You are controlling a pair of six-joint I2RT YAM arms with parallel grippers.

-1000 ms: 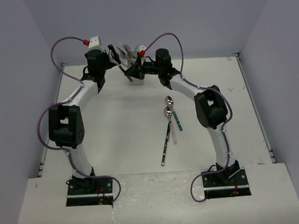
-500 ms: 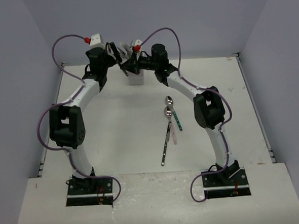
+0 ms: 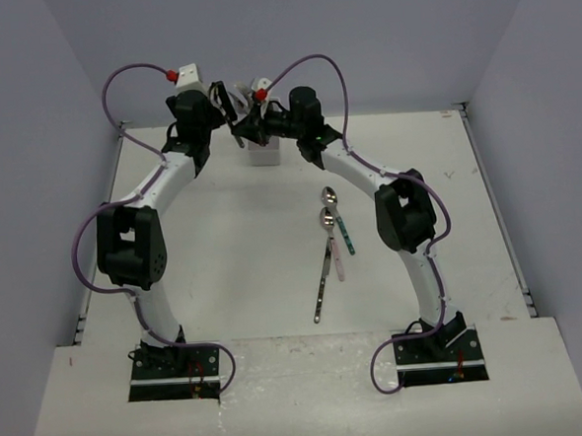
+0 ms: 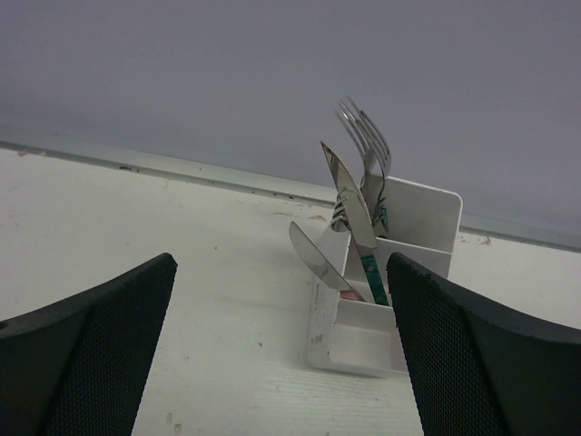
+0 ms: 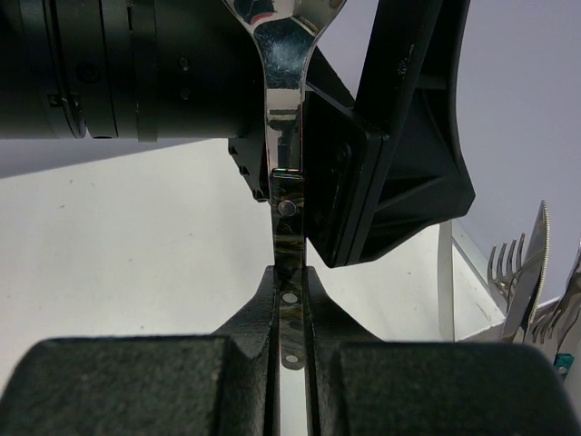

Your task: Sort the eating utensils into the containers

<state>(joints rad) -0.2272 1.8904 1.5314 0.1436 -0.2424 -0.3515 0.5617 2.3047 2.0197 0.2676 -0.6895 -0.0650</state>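
The right gripper (image 5: 290, 283) is pinched tight on a riveted utensil (image 5: 288, 227). Both pads press flat against its dark handle, and the shiny neck stands straight up out of the fingers (the head runs off the top of the wrist view, so its kind cannot be told). Just behind it is the black housing of the left arm (image 5: 109, 73). The left gripper (image 4: 281, 272) is spread wide, with nothing between its fingers.

Both grippers hang close together over the white holder (image 4: 363, 331), which stands upright at the far edge of the table (image 3: 223, 242). In it, 2 knives (image 4: 349, 204) lean blade-up, and forks (image 4: 368, 141) rise behind them.

Well apart from the holder, nearer the right arm, 3 utensils lie together on the table: a teal-handled spoon (image 3: 343, 233), a pink-handled piece (image 3: 338, 264) and a black-handled piece (image 3: 320, 290), crossing near their heads.
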